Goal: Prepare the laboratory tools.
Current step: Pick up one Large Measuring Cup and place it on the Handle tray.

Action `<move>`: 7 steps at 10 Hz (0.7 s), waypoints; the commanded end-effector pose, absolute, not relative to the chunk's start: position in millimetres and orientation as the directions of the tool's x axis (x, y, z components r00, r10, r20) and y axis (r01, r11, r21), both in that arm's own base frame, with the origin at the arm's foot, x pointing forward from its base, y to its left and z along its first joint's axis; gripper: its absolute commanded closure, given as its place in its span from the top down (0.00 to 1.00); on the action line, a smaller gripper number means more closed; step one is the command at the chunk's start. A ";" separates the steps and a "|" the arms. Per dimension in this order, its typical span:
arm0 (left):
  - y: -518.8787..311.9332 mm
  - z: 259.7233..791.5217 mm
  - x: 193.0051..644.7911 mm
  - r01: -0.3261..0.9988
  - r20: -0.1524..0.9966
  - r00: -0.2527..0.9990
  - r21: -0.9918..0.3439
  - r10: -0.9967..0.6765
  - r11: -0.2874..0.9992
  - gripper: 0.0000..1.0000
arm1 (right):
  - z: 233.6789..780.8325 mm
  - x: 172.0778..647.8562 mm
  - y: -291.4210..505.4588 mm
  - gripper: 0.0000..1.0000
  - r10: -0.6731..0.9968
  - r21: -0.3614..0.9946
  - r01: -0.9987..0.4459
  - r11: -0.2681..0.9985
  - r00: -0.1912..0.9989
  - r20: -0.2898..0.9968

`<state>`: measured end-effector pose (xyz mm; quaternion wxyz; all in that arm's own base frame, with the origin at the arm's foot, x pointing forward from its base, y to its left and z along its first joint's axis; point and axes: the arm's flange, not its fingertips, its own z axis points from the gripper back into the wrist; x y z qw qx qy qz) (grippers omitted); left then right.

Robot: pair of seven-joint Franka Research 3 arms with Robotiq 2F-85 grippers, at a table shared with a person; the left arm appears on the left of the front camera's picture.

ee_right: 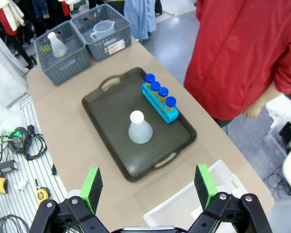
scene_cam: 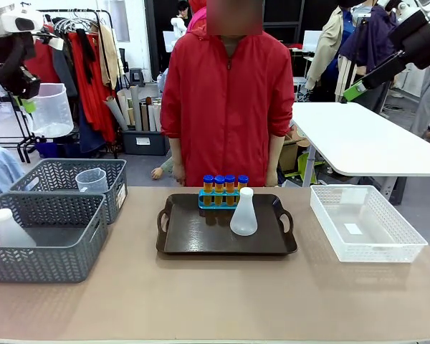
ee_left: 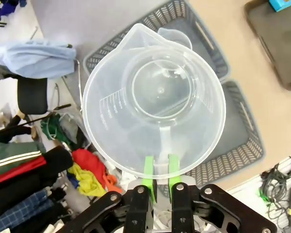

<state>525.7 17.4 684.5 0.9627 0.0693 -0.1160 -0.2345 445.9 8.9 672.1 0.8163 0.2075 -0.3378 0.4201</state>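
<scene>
Here the left pincer pinches only the handle of the clear measuring beaker, held high at far left above the grey baskets; so thin a hold could let it swing or slip. On the near tabletop, the near-left basket holds a second flask; the one behind holds a smaller beaker. On the central tray the conical flask stands before the tube rack. White bin at right. Right pincer spread, empty, aloft.
</scene>
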 end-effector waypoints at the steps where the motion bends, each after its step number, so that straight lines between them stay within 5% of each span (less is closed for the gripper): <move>1: 17.6 684.5 525.6 0.435 0.190 0.863 0.188 -0.467 0.881 0.00 | 672.8 445.6 8.8 1.00 0.545 0.053 -0.831 0.554 0.410 0.731; 7: -97.6 721.1 480.4 0.710 0.193 0.634 0.238 -0.749 0.662 0.00 | 672.8 445.6 8.8 1.00 0.545 0.053 -0.831 0.554 0.410 0.731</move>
